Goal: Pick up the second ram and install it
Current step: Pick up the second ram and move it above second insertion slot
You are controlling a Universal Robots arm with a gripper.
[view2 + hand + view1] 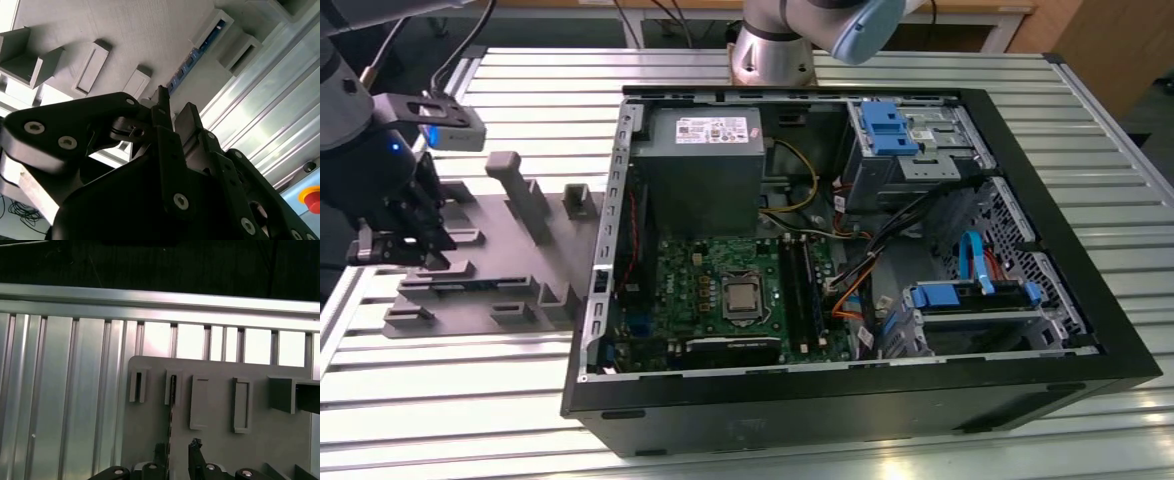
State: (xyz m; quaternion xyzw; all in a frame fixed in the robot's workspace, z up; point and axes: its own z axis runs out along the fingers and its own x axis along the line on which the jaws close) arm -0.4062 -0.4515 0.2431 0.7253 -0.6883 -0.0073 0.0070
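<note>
Blue-green and thin, the second ram (192,57) stands on edge in the grey holder tray (150,430), outside the computer case (854,405). The gripper (177,450) hangs over it, claw spread, pinching nothing. The stick is probably light, stiff and fragile, so it is best pinched across its flat faces near mid-length.

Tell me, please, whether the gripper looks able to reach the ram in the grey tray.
Probably yes: the gripper hangs just over the second ram, which stands on edge in the grey tray; its fingers are open and nothing lies between.
</note>
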